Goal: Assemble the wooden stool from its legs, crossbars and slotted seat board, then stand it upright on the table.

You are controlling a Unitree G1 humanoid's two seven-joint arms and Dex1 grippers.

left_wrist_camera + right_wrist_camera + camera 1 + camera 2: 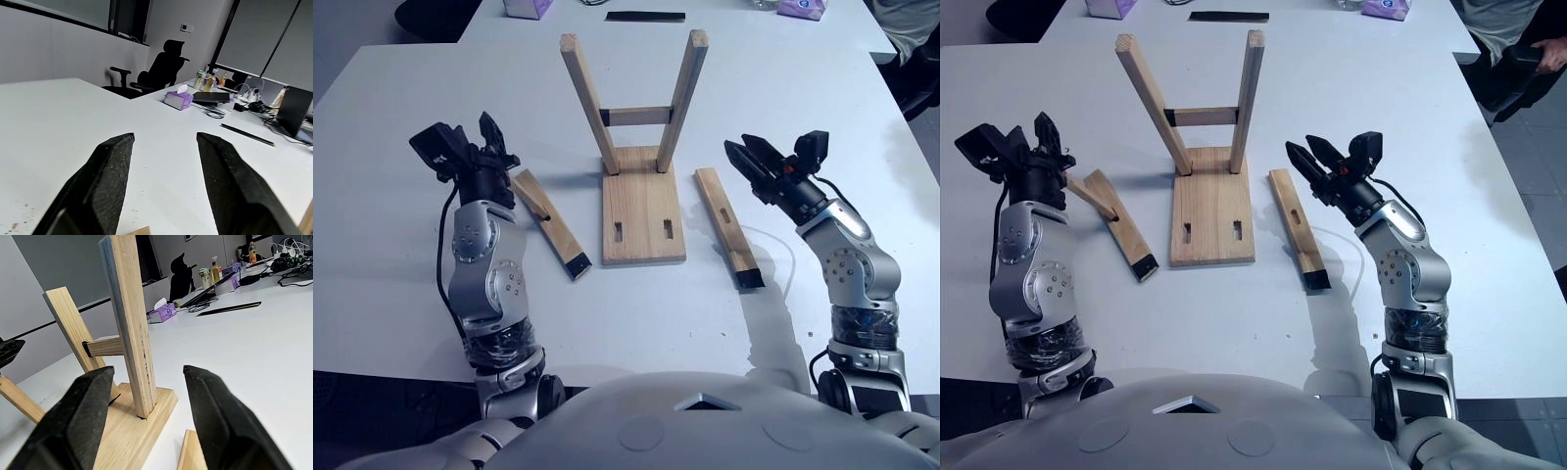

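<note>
My left gripper (478, 130) and right gripper (740, 147) are part open, empty. Loose leg (725, 225) looks light, stiff; I'd grasp mid-length.

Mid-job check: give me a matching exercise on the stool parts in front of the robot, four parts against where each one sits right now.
Parts:
1. seat board
2. crossbar
3. left loose leg
4. right loose leg

Places:
A. lying flat, right of the board
B. raised, bridging the two upright legs
C. flat in the middle, its two near slots empty
D. lying slantwise, left of the board

Pairs: 1-C, 2-B, 3-D, 4-A
</note>
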